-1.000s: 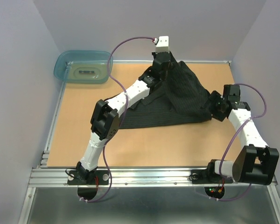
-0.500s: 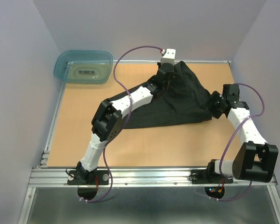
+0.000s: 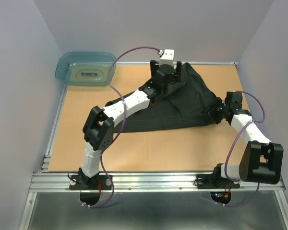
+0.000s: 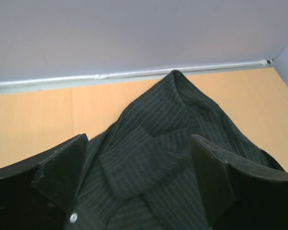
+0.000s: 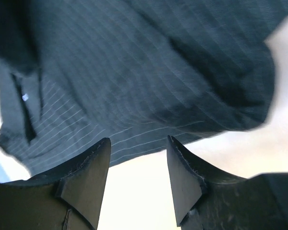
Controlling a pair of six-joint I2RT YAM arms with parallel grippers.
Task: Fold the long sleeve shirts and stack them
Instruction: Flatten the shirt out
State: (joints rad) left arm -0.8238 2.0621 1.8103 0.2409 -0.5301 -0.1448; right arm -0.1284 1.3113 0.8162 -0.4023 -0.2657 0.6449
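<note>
The long sleeve shirt [image 3: 187, 103], black with thin pinstripes, lies in a rough triangle on the wooden table, one corner peaked near the far edge. My left gripper [image 3: 172, 72] hovers over that far part, wide open; its fingers [image 4: 67, 163] straddle the folded collar and the cloth [image 4: 177, 105] without pinching it. A pale button [image 4: 73, 217] shows below. My right gripper [image 3: 214, 113] is at the shirt's right corner, low over the table. It is open, and only bare table shows between its fingers [image 5: 89, 167]. The shirt's hem [image 5: 149, 96] lies just past their tips.
A translucent teal tub [image 3: 85, 68] with a pale object inside stands at the far left corner. The back wall and a metal rail [image 3: 216, 63] run right behind the shirt's peak. A side wall stands close on the right.
My left gripper held the shirt's far corner near the wall, then opened and let it go. My right gripper narrowed and edged in toward the shirt's right corner.
</note>
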